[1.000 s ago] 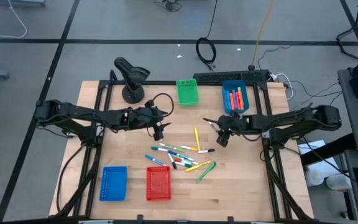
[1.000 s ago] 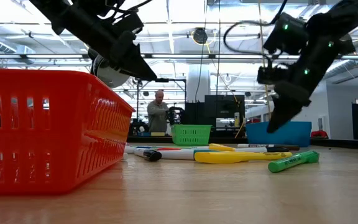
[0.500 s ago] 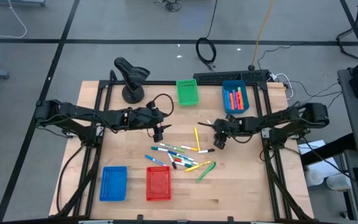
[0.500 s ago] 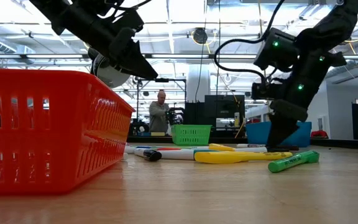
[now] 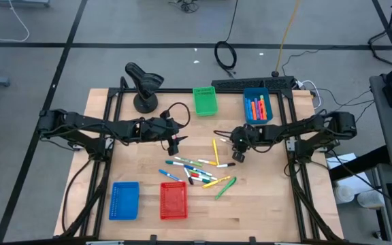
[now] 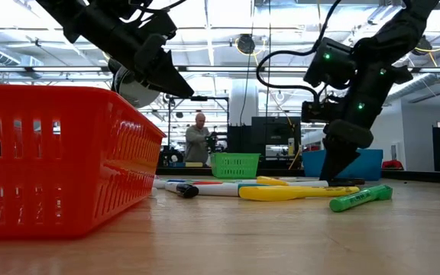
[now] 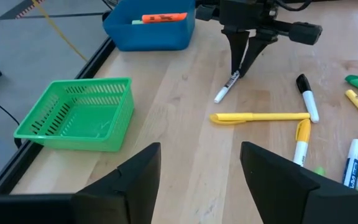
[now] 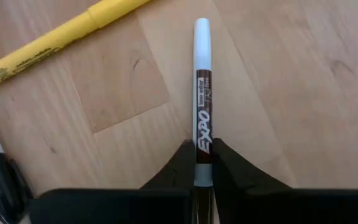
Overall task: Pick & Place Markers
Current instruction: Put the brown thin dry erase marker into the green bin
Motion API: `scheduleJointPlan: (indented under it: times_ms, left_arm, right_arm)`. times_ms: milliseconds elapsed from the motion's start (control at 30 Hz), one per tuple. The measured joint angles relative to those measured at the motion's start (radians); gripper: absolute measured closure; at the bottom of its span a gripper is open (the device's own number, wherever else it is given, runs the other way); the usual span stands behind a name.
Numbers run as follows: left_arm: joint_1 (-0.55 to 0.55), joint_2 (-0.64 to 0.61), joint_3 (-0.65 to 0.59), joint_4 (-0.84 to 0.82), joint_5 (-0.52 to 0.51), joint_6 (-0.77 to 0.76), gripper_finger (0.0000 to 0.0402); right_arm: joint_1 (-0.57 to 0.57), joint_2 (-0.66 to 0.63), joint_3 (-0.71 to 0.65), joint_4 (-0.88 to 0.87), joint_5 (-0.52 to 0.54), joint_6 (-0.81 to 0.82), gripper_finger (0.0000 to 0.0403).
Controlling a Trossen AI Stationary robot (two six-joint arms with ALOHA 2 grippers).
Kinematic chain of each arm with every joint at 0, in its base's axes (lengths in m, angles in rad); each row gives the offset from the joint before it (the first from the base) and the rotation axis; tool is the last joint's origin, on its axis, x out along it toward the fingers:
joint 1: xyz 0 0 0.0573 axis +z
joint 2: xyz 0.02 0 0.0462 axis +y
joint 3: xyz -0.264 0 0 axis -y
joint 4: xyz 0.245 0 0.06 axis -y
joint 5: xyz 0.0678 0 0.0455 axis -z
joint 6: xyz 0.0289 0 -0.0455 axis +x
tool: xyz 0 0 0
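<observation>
Now our right gripper [image 8: 202, 163] had come down from its hover a second earlier, its fingers closed on a thin white marker [image 8: 202, 93] lying on the wooden table [image 5: 264, 197] beside the marker pile [image 5: 196, 170]. Our left gripper [image 7: 201, 168] waited open above the table, so we judged the lift came next.
</observation>
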Motion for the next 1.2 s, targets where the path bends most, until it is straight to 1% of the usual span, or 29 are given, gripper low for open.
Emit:
scheduleJointPlan:
  times_ms: [67,167,233,367,467,533,600,667,767,867,933,1000,1133,1200]
  left_arm:
    - [0.000,0.000,0.000,0.000,0.000,0.000,0.0172]
    - [0.000,0.000,0.000,0.015,-0.002,0.008,0.0175]
    - [0.002,0.000,0.000,0.036,-0.005,0.024,0.0179]
    - [0.010,0.000,0.000,0.052,0.006,0.026,0.0191]
    - [0.018,0.010,0.000,0.054,0.035,0.026,0.0198]
    - [0.022,0.021,0.000,0.081,0.070,0.030,0.0202]
    - [0.023,0.042,0.000,0.152,0.120,0.054,0.0203]
    - [0.023,0.061,-0.001,0.222,0.188,0.081,0.0201]
    - [0.023,0.096,0.000,0.341,0.308,0.102,0.0192]
    - [0.023,0.142,0.000,0.449,0.389,0.111,0.0181]
    - [0.023,0.179,0.000,0.513,0.414,0.113,0.0173]
    - [0.023,0.209,-0.001,0.553,0.417,0.107,0.0165]
    - [0.023,0.273,-0.001,0.736,0.409,0.082,0.0156]
    - [0.023,0.307,0.000,0.856,0.411,0.055,0.0154]
  right_arm:
    - [-0.007,-0.005,0.004,0.013,0.002,-0.032,0.0382]
    - [-0.006,-0.046,0.016,0.041,0.018,-0.086,0.0382]
    - [0.010,-0.087,0.014,0.076,0.034,-0.123,0.0384]
    - [0.052,-0.193,0.021,0.202,0.033,-0.175,0.0384]
    - [0.086,-0.244,0.015,0.232,0.040,-0.198,0.0384]
    - [0.109,-0.268,0.016,0.295,0.074,-0.217,0.0384]
    - [0.123,-0.273,0.020,0.369,0.093,-0.241,0.0384]
    - [0.132,-0.272,0.018,0.391,0.088,-0.259,0.0384]
    - [0.137,-0.273,0.018,0.442,0.090,-0.275,0.0384]
    - [0.148,-0.272,0.012,0.520,0.090,-0.292,0.0384]
    - [0.158,-0.273,-0.003,0.608,0.089,-0.301,0.0384]
    - [0.165,-0.273,-0.013,0.686,0.086,-0.311,0.0384]
    - [0.184,-0.273,-0.019,0.761,0.085,-0.318,0.0384]
    - [0.197,-0.267,-0.019,0.788,0.085,-0.325,0.0384]
